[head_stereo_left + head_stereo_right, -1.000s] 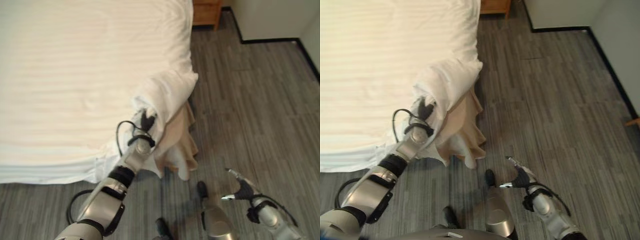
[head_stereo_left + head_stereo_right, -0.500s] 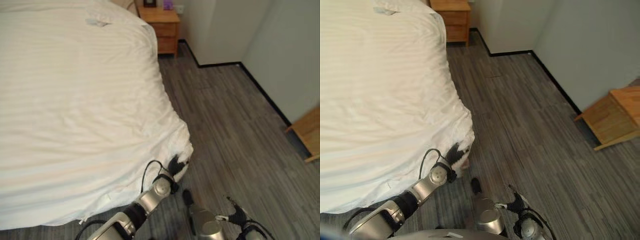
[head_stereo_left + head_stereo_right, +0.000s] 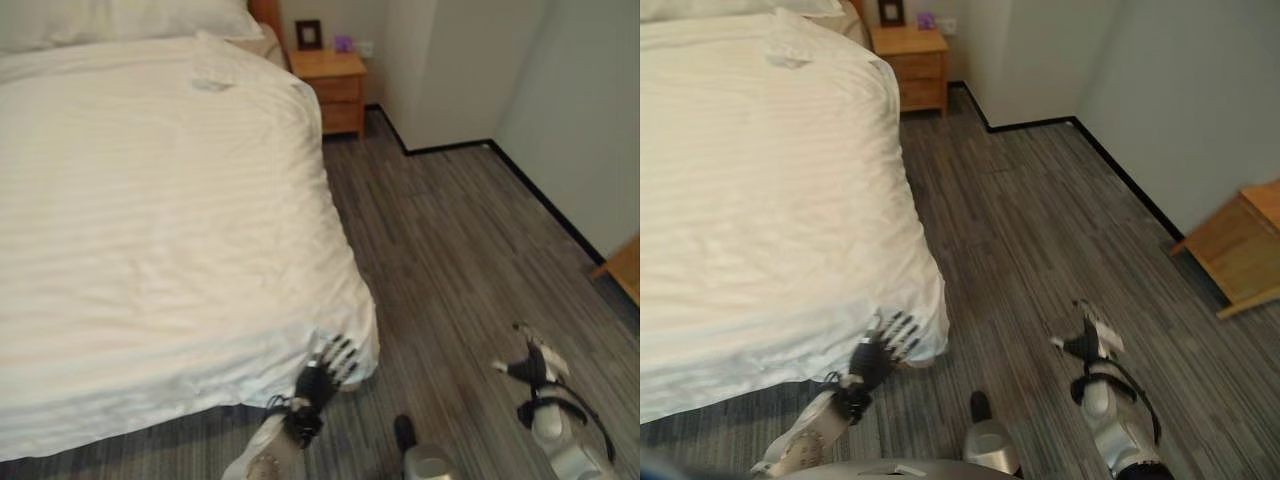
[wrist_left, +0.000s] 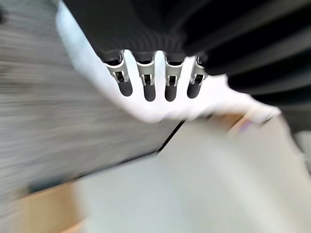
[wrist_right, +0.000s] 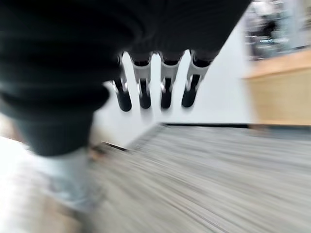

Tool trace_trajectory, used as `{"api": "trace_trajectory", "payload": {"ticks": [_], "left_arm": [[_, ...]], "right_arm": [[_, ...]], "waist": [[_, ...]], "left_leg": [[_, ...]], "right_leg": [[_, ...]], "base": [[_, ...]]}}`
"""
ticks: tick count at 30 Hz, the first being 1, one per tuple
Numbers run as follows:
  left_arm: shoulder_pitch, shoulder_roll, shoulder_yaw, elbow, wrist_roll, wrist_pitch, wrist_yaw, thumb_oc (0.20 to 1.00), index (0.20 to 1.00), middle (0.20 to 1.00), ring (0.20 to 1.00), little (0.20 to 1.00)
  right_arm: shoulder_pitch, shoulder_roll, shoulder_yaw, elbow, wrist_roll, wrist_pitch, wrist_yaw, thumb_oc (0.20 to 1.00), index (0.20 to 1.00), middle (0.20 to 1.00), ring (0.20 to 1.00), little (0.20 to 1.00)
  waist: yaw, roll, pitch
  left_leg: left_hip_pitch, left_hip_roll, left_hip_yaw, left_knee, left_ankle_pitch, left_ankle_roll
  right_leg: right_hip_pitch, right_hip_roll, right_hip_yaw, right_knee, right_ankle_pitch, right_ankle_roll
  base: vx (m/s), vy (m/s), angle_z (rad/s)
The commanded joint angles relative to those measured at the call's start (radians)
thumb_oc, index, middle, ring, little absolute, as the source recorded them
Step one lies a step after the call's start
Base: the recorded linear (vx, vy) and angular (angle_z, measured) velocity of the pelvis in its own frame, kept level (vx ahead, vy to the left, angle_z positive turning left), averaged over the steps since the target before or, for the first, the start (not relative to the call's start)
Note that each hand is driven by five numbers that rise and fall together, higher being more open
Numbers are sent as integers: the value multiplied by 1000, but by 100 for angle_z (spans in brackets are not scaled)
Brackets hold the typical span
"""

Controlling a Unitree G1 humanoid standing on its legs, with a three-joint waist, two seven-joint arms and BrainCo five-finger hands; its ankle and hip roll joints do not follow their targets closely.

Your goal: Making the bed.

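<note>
Left hand fingers spread, released, at white duvet corner (no legible writing).

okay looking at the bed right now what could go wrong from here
1. The left hand is open with fingers spread at the duvet corner, so pulling away could snag the cloth and rumple the smoothed corner.
2. That corner hangs over the bed's edge toward the floor, so it might slip lower.
3. A small crumpled patch remains near the head of the bed and may get missed.
The right hand hangs open over the floor.
</note>
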Motion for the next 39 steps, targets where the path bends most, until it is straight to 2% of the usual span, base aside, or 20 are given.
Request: {"api": "trace_trajectory", "payload": {"ticks": [1,2,4,7,9,13,14,15,17,18,20,22,24,26,28,29,31,33,37,39], "left_arm": [[-12,-22,113,62,9,-91,98,1000,1000,1000,1000,1000],[18,-39,124,88,18,-81,107,1000,1000,1000,1000,1000],[15,-47,109,83,-7,-100,111,1000,1000,1000,1000,1000],[-8,-50,126,126,-5,-101,151,1000,1000,1000,1000,1000],[3,-53,122,177,-24,-82,156,1000,1000,1000,1000,1000],[13,-50,86,315,7,-52,96,1000,1000,1000,1000,1000],[-6,-62,74,407,18,-40,59,1000,1000,1000,1000,1000],[-8,-63,74,409,18,-40,58,1000,1000,1000,1000,1000],[-19,-102,92,515,29,-42,37,1000,1000,1000,1000,1000],[-20,-103,93,516,29,-42,37,1000,1000,1000,1000,1000],[-87,-136,112,671,77,-50,40,1000,1000,1000,1000,1000],[-90,-137,113,674,77,-51,39,1000,1000,1000,1000,1000],[-151,-166,136,752,116,-61,51,1000,1000,1000,1000,1000],[-178,-168,163,760,114,-76,55,1000,1000,1000,1000,1000],[-179,-162,163,746,118,-79,55,1000,1000,1000,1000,1000],[-187,-150,164,718,127,-77,56,1000,1000,1000,1000,1000],[-190,-143,164,704,125,-75,54,1000,1000,1000,1000,1000],[-203,-126,165,635,130,-85,60,1000,1000,1000,1000,1000],[-199,-109,203,516,102,-99,100,1000,1000,1000,1000,1000],[-191,-103,213,465,87,-108,120,1000,1000,1000,1000,1000]], "right_arm": [[-115,85,79,31,126,-199,9,200,200,200,200,200],[-128,100,111,10,175,-202,83,200,200,200,200,200],[-210,133,178,70,242,-212,105,200,200,200,200,200],[-403,244,139,154,739,-274,130,200,200,200,200,200],[-496,318,107,286,976,-312,135,200,200,200,200,200],[-669,331,24,514,1056,-345,95,200,200,200,200,200],[-694,314,-29,632,1088,-355,87,200,200,200,200,200],[-696,314,-29,633,1089,-355,88,200,200,200,200,200],[-681,294,-91,802,1132,-349,89,200,200,200,200,200],[-683,293,-91,804,1133,-350,90,200,200,200,200,200],[-643,284,-133,1007,1178,-313,112,200,200,200,200,200],[-646,283,-133,1009,1179,-314,114,200,200,200,200,200],[-564,283,-179,1143,1202,-272,123,200,200,200,200,200],[-465,246,-264,1184,1253,-253,133,200,200,200,200,200],[-429,226,-288,1197,1249,-244,135,200,200,200,200,200],[-358,167,-338,1223,1234,-225,135,200,200,200,200,200],[-327,147,-358,1232,1219,-221,136,200,200,200,200,200],[-250,84,-409,1229,1170,-210,136,200,200,200,200,200],[-167,36,-409,1157,1023,-210,126,200,200,200,200,200],[-143,34,-404,1118,982,-210,116,200,200,200,200,200]], "waist": [[63,-5,21],[79,0,25],[99,3,26],[170,23,32],[209,37,37],[287,101,83],[312,145,99],[311,144,96],[332,189,101],[332,189,100],[330,209,103],[330,210,104],[303,204,112],[258,184,120],[244,174,123],[199,145,129],[185,131,130],[132,81,133],[98,23,125],[95,14,126]], "left_leg": [[-53,-27,-86,12,58,52],[-60,-23,-102,12,66,47],[-71,-20,-118,12,75,44],[-98,-15,-170,12,95,34],[-119,-15,-191,12,107,29],[-200,-12,-236,12,147,12],[-239,-15,-265,12,164,2],[-246,-15,-266,12,168,2],[-279,-21,-292,12,179,-8],[-284,-22,-293,12,182,-8],[-292,-22,-300,12,182,-13],[-292,-22,-300,12,182,-13],[-286,-25,-289,12,176,-6],[-267,-28,-265,12,155,2],[-265,-31,-253,12,154,5],[-251,-33,-231,12,138,10],[-249,-36,-218,12,135,13],[-229,-40,-179,12,115,22],[-196,-41,-114,12,100,31],[-188,-37,-104,12,100,31]], "right_leg": [[-11,-51,-20,14,-18,22],[-4,-50,-35,14,-28,17],[-1,-51,-56,14,-36,9],[19,-57,-116,14,-67,-5],[20,-58,-134,14,-75,-11],[-13,-64,-177,14,-72,-18],[-31,-74,-208,14,-75,-17],[-37,-74,-209,14,-72,-18],[-45,-88,-246,14,-81,-12],[-50,-88,-247,14,-78,-13],[-47,-94,-266,14,-83,-8],[-48,-94,-267,14,-83,-8],[-52,-97,-254,14,-77,-5],[-52,-101,-231,14,-75,0],[-59,-104,-222,14,-65,1],[-67,-106,-199,14,-55,9],[-77,-107,-186,14,-45,10],[-98,-105,-151,14,-18,24],[-122,-99,-130,14,34,48],[-119,-100,-140,14,42,50]], "base": [[38,-66,49],[10,-56,54],[34,-63,48],[29,-110,78],[-22,-88,68],[-159,-50,31],[-151,-19,37],[-106,-14,37],[-37,3,61],[-21,16,65],[13,13,36],[9,20,10],[19,75,-2],[14,111,-2],[-25,122,-11],[-25,137,-31],[-39,112,-57],[-89,169,-62],[-79,128,-69],[-80,48,-79]]}}
